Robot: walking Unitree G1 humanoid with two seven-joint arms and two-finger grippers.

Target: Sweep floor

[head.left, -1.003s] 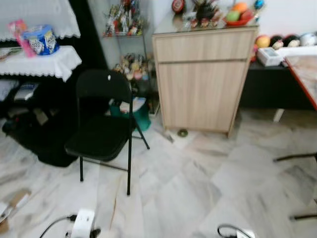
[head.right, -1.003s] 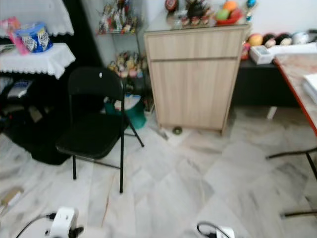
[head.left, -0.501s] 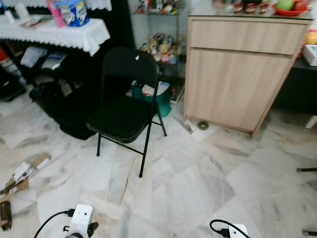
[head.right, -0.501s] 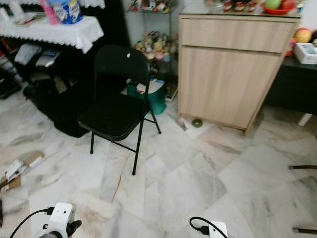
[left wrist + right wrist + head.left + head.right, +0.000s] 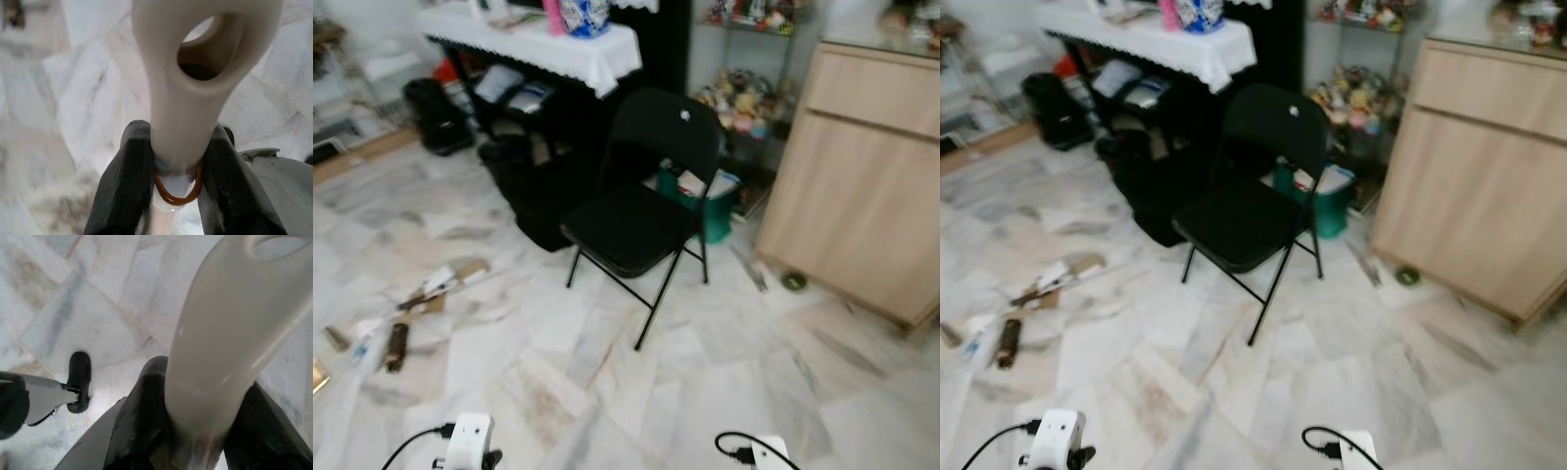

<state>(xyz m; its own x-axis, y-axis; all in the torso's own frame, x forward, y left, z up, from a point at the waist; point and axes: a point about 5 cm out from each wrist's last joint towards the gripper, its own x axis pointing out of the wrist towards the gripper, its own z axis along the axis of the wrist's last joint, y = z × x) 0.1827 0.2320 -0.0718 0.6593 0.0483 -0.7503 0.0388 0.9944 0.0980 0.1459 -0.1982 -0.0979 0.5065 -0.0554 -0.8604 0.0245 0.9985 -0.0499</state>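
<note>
Both grippers are loaded, so the step in hand looks like carrying the tools toward the mess rather than sweeping itself. The left gripper (image 5: 173,161) has its jaws clamped on a cream plastic handle (image 5: 195,93) with a hanging hole at its end and an orange ring just where the fingers (image 5: 124,181) press it. The right gripper (image 5: 190,431) is clamped likewise on a second pale handle (image 5: 220,347) (which of the two is broom and which dustpan, I cannot tell).

The litter (image 5: 435,286), scraps of cardboard and paper with a dark cylinder (image 5: 396,346) near them, lies on the marble floor (image 5: 724,372) toward the robot's left, well apart from the black folding chair (image 5: 641,211) standing near the wooden cabinet (image 5: 862,186).

Next, I judge, comes a turn further left and an approach to the scraps, then lowering the tool heads to the floor beside them, keeping clear of the chair's legs.
</note>
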